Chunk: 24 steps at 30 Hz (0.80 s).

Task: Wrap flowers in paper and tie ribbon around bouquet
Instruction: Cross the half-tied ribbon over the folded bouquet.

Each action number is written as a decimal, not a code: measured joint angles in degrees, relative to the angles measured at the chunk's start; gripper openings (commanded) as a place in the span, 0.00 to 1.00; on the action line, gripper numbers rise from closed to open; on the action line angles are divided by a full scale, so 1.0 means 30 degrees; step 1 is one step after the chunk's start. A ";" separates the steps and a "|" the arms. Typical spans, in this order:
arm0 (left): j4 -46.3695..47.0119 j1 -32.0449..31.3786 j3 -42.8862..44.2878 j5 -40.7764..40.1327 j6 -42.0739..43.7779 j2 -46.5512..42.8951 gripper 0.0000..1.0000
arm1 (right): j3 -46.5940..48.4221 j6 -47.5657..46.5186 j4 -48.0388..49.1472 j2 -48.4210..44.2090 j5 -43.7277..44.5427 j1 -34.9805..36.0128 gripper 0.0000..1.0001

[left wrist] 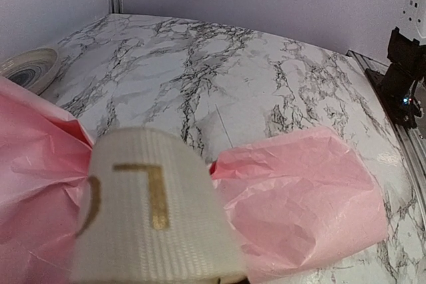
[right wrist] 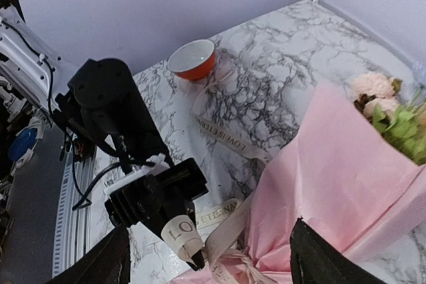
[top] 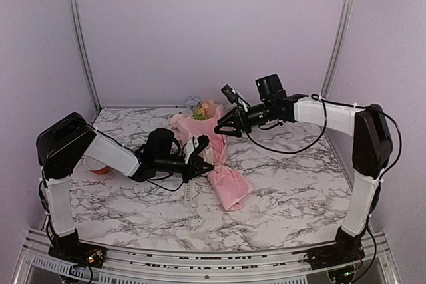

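Marbled counter (top: 293, 191) under lilac walls: at the far left an orange bowl (top: 100, 168) peeks out from under the left arm. Next along, the left tool (top: 198, 156) is shut inside a loop of the ribbon (top: 188, 193), cream with printed lettering, which runs to the middle of the bouquet (top: 214, 157) and trails a tail onto the counter. That pink paper (top: 231, 187) cone lies mid-counter, with the flowers (top: 203, 108) at its far end. Rightmost, the right tool (top: 224, 127) hovers just beside the blooms, fingers spread wide, grasping nothing.
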 measured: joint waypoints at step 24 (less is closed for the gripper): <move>-0.3774 0.0423 0.0138 -0.1479 -0.1858 -0.1275 0.61 | -0.0947 0.0233 0.1202 0.3949 -0.1639 0.1115 0.00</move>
